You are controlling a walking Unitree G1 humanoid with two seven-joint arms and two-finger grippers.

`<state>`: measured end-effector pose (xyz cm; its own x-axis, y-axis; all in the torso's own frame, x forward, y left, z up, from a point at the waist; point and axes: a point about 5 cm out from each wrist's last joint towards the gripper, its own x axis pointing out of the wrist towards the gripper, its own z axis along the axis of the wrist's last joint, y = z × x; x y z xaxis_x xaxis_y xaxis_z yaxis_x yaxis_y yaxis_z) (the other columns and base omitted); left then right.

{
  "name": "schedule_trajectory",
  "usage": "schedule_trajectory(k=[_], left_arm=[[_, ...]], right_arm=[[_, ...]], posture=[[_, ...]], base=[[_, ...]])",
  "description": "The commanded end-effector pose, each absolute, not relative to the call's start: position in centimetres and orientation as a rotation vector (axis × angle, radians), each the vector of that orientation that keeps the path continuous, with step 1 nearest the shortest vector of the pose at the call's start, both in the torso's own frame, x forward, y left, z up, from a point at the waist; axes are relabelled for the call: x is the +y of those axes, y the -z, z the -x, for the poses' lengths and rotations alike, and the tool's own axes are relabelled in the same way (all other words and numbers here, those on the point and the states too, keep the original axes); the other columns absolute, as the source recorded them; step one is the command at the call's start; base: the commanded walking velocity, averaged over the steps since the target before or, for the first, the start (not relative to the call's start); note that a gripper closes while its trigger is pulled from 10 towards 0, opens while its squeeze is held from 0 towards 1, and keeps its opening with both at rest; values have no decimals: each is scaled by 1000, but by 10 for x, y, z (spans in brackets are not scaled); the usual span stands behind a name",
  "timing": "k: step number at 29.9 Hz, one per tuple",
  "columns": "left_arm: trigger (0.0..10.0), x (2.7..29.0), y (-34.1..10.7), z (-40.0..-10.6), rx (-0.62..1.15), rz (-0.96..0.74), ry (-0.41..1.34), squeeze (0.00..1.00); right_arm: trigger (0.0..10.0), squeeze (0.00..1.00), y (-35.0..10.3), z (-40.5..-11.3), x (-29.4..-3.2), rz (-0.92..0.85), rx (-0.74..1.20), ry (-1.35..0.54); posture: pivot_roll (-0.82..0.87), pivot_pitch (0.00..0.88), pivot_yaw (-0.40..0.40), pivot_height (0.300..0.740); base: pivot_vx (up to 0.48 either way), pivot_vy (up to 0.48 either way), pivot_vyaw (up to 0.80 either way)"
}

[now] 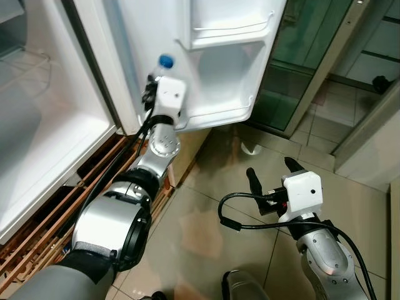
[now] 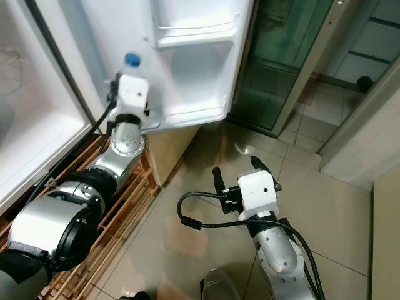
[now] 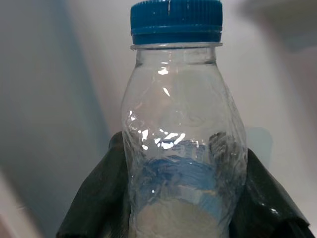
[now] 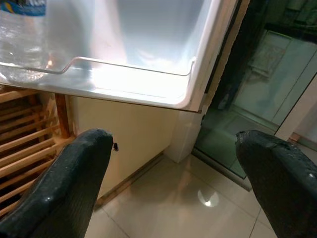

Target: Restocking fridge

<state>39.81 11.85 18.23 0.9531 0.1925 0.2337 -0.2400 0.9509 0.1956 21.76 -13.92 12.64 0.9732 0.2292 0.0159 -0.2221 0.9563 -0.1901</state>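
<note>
At upper left, the left gripper holds a clear water bottle upright, fingers closed around its body, in the fridge door's bottom shelf, probably for stocking. At lower right, the right gripper hangs empty, fingers spread wide.

Seen from the robot's head, both eye views look steeply down past its two arms at the open fridge door and the tiled floor, sharing nearly the same scene. The left wrist camera sits very close behind a bottle, facing the white door. The right wrist camera looks slightly down, between its pincer fingers, at the door's bottom shelf and the floor.
</note>
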Motion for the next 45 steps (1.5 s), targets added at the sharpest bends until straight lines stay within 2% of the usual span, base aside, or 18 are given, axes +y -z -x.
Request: schedule_trajectory(k=[1, 2, 4, 9, 10, 16, 24, 28, 34, 36, 40, 45], left_arm=[[10000, 128, -137, -388, 12, -191, -226, 0], [10000, 128, -137, -388, 12, -191, -226, 0], [10000, 132, -124, -384, 88, -86, -239, 0], [10000, 125, -134, -387, 44, -50, -220, 0], [10000, 120, -141, -390, 7, -73, -193, 1000], [10000, 112, -167, -396, -136, -221, -160, 1000], [10000, 93, -198, -397, -314, -290, -66, 1000], [10000, 97, -203, -396, -358, -327, -72, 1000], [10000, 118, -218, -397, -424, -368, -117, 1000], [10000, 132, -238, -398, -481, -369, -143, 1000], [10000, 133, -239, -399, -475, -373, -121, 1000], [10000, 125, -221, -398, -415, -366, -74, 1000]], right_arm=[[10000, 4, -124, -217, -140, 189, -27, -223], [10000, 4, -124, -217, -140, 189, -27, -223], [10000, 0, -122, -217, -141, 191, -22, -224], [10000, 0, -121, -218, -141, 190, -19, -226], [10000, 4, -120, -219, -140, 190, -17, -230], [10000, 4, -118, -224, -138, 188, -16, -241], [10000, 4, -113, -237, -136, 171, -22, -239], [10000, 0, -114, -242, -132, 160, -36, -236], [10000, 4, -114, -250, -128, 148, -55, -239], [10000, 0, -113, -256, -124, 142, -68, -246], [10000, 4, -113, -260, -122, 139, -74, -251], [10000, 0, -113, -266, -119, 136, -90, -257]], posture=[[-510, 129, 44, 740], [-510, 129, 44, 740], [-491, 122, 39, 740], [-475, 117, 33, 740], [-462, 113, 32, 740], [-431, 105, 34, 740], [-365, 78, 63, 740], [-359, 73, 69, 740], [-323, 48, 88, 740], [-303, 33, 89, 740], [-281, 19, 88, 740], [-280, 10, 95, 740]], base=[[0, 0, 0], [0, 0, 0], [0, 0, 0], [0, 0, 0], [0, 0, 0], [0, 0, 0], [0, 0, 0], [0, 0, 0], [0, 0, 0], [0, 0, 0], [0, 0, 0], [0, 0, 0]])
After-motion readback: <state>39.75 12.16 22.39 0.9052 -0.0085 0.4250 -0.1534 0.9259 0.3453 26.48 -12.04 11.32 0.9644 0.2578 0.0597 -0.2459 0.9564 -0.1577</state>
